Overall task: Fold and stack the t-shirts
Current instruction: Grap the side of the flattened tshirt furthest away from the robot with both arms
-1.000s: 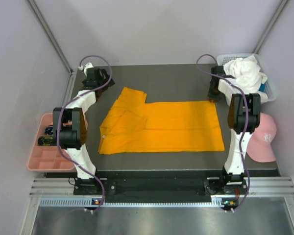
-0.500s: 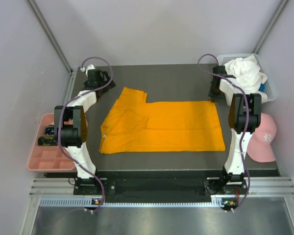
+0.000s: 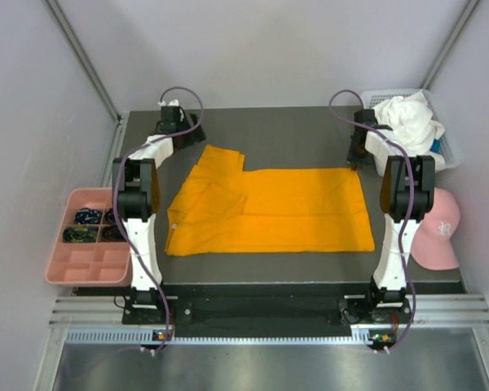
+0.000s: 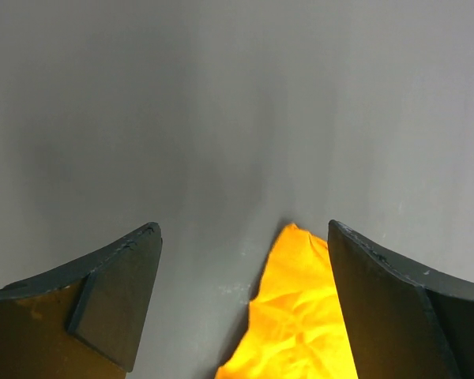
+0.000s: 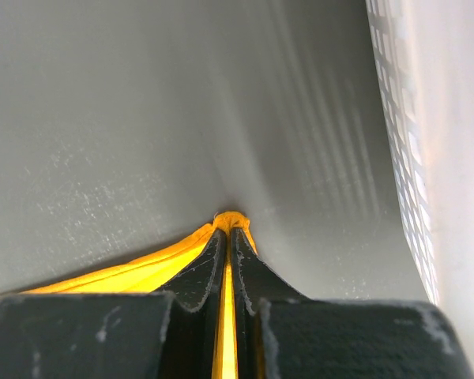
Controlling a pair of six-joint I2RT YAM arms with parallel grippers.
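At upper left the left gripper [image 4: 241, 237] hangs with jaws spread, a corner of the orange t-shirt [image 3: 269, 208] just below them. The shirt lies mid-frame, seemingly part-folded, its upper-right corner pinched in the clenched right gripper [image 5: 229, 230]. The white t-shirt [image 3: 403, 118] sits crumpled in the basket [image 3: 450, 148] at upper right — stacking looks far off.

Plain bright orange t-shirt [image 3: 269, 210], plain white t-shirt [image 3: 407, 118], pink cap [image 3: 440, 232], pink tray [image 3: 69, 265], dark grey table [image 3: 293, 138]
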